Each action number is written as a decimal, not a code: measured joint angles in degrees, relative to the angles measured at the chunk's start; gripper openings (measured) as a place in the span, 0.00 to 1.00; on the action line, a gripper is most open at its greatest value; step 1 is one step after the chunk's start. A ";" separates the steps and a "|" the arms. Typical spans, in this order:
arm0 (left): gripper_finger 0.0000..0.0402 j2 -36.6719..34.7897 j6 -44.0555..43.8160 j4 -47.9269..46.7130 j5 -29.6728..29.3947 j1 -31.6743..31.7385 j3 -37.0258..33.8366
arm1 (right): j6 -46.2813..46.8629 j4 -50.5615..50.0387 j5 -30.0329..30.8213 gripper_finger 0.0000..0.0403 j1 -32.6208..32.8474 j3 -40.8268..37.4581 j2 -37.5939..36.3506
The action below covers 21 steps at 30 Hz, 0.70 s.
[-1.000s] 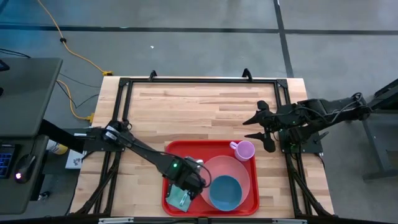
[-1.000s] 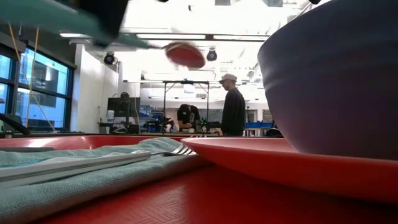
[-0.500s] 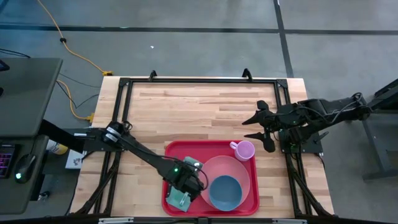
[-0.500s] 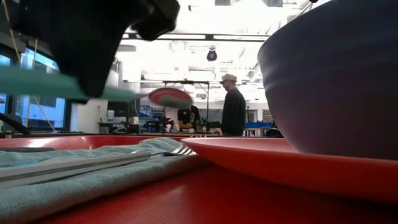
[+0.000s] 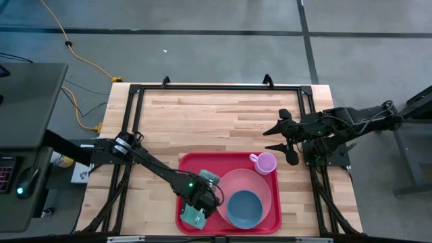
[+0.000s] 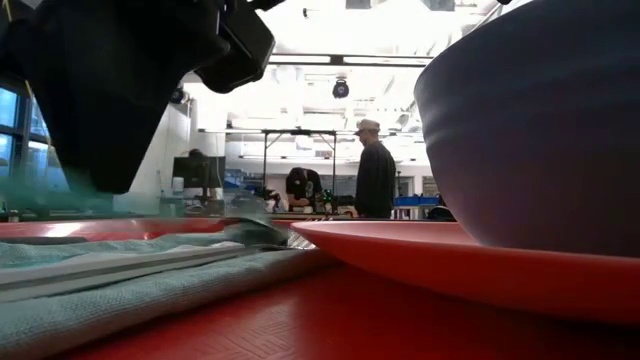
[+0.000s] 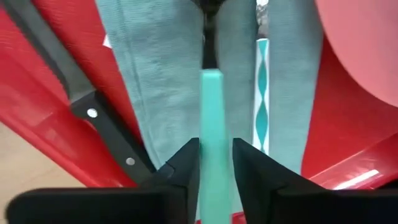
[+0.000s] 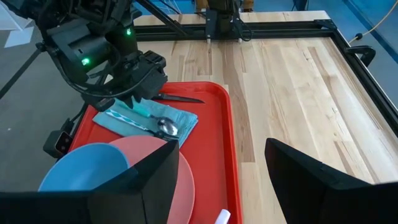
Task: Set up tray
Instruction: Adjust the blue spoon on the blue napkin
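Two risks ahead. Left pincer [image 7: 214, 171] low over the grey-teal napkin [image 7: 161, 74] inside the red tray [image 5: 260, 223], opening around a teal-handled spoon [image 7: 211, 124]. Tray at the near edge of the desk [image 5: 216, 121], carrying pink plate [image 5: 260, 182], blue bowl [image 5: 243, 208], pink cup [image 5: 265, 163]. If let go askew, could knock the patterned utensil [image 7: 262, 93] or black knife [image 7: 81, 93] beside it. If pulled away carelessly, could drag the napkin. Right pincer [image 5: 282, 138] spread apart, idle beyond the tray.

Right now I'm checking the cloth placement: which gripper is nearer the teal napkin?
Left. The left gripper is right over the napkin in the tray; the right gripper waits beyond the tray's far corner.
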 joint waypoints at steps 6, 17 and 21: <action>0.36 0.00 0.00 1.12 -0.83 0.02 -0.04 | -0.02 0.00 0.00 0.54 0.00 -0.02 0.00; 0.25 0.00 0.00 0.73 -3.68 0.02 -0.04 | -0.04 -0.02 -0.02 0.54 0.00 0.00 0.00; 0.20 0.00 0.08 0.27 -6.93 0.79 -0.04 | -0.10 -0.02 -0.15 0.54 0.00 -0.01 0.00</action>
